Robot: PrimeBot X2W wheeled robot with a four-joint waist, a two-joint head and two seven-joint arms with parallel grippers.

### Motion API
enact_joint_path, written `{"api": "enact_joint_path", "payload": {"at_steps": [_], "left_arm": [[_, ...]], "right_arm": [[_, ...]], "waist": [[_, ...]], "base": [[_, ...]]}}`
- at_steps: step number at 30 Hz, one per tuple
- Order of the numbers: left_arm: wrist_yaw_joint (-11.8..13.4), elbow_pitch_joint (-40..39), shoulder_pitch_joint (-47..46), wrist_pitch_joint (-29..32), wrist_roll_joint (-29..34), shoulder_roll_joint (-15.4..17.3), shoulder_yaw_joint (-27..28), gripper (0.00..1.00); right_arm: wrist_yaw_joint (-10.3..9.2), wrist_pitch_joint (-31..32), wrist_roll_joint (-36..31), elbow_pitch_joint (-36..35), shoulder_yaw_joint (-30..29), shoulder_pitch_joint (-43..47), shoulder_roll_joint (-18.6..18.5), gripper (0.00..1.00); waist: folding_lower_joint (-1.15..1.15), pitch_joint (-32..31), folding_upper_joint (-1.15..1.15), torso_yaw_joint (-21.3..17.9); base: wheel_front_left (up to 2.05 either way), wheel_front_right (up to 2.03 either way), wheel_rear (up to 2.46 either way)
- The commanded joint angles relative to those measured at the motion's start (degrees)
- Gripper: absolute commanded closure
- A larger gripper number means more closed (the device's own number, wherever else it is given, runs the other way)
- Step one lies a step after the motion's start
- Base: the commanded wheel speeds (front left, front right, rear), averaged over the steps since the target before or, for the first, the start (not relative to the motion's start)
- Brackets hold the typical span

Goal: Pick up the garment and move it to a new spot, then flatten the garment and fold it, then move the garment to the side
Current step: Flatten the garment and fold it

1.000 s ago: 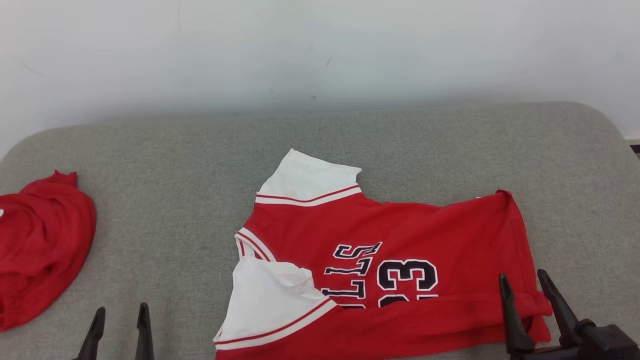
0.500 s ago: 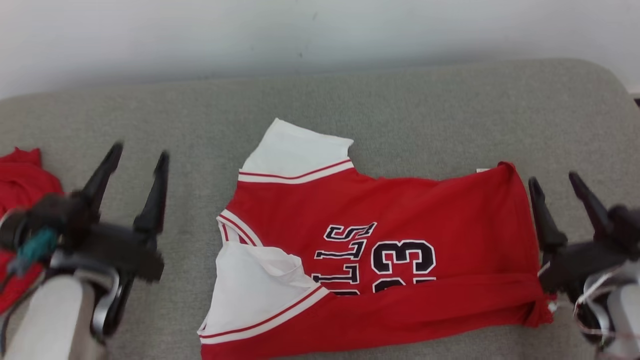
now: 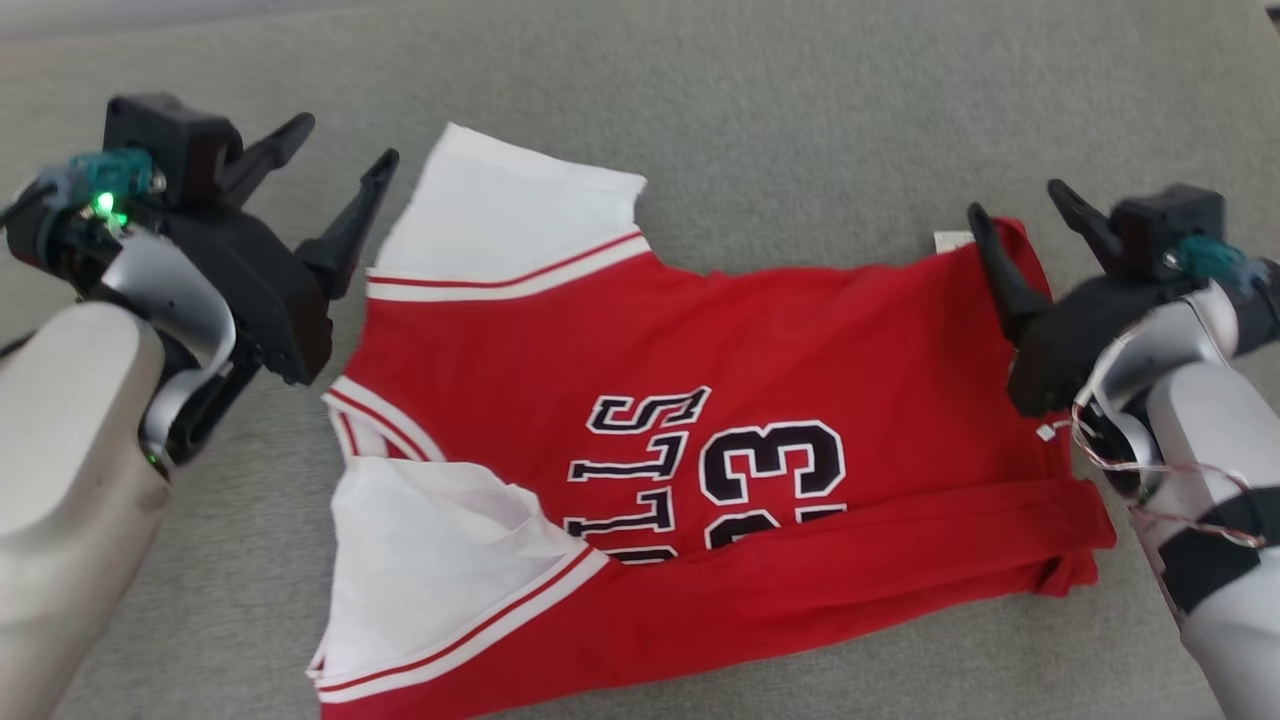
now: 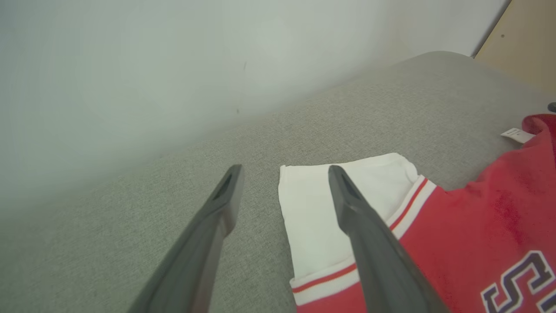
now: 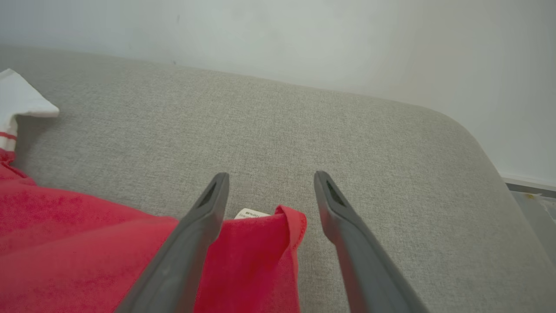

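At far left, our pale left forearm (image 3: 60, 480) reaches in over the grey upholstered surface (image 3: 800, 100). The left gripper (image 3: 345, 150) is at the far left corner of the garment (image 3: 800, 380), its two dark fingers spread wide and holding nothing. In the left wrist view, that gripper (image 4: 284, 171) has one finger over bare grey fabric and the other over the edge of the far white sleeve (image 4: 317, 208). We cannot tell whether either tip touches down.

The garment, a red basketball jersey with white sleeves, lies flat near the middle of the surface with its neck end to our left. Its far sleeve (image 3: 510, 215) is spread flat, while the near sleeve (image 3: 430, 560) is rumpled and partly folded on itself. Right of the sleeves, the black-and-white lettering (image 3: 640, 470) and the number 23 (image 3: 770, 470) lie sideways. A band of red cloth is folded over along the near edge and covers part of them.

Further right, a small white label (image 3: 950, 240) pokes out at the far hem corner. The right gripper (image 3: 1015, 205) is at that corner with its fingers parted and nothing held. In the right wrist view, the right gripper (image 5: 270, 176) has its fingers on either side of the red corner (image 5: 291, 226) and the label (image 5: 251, 213). A pale wall (image 5: 304, 34) stands beyond the surface.
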Motion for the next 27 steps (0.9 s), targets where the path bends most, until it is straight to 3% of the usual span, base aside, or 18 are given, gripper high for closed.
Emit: {"api": "enact_joint_path", "payload": {"at_steps": [1, 12, 24, 27], "left_arm": [[0.11, 1.18, -1.57, 0.29, -1.2, 0.58, -1.16, 0.0], [0.11, 11.31, -11.18, 0.87, -7.61, 1.04, -12.84, 0.0], [0.11, 19.39, -16.5, 0.22, -11.9, 0.36, -19.46, 0.0], [0.11, 19.77, -17.05, 0.08, -13.29, 0.11, -19.76, 0.0]], "right_arm": [[-0.12, 0.25, -0.36, 0.83, 0.69, -1.44, 0.38, 0.0], [-0.12, 2.51, 2.09, 7.81, 6.74, -8.78, 2.1, 0.0], [-0.12, 1.95, 5.11, 10.48, 11.31, -12.21, 3.49, 0.0], [-0.12, 2.05, 5.56, 10.91, 12.03, -12.66, 3.7, 0.07]], "waist": [[-0.02, 3.45, -0.01, -2.85], [-0.02, 5.37, -0.01, -5.33], [-0.02, 7.04, -0.01, -7.36], [-0.02, 7.35, -0.01, -7.53]], "base": [[0.0, 0.0, 0.0], [0.0, 0.0, 0.0], [0.0, 0.0, 0.0], [0.0, 0.0, 0.0]]}}
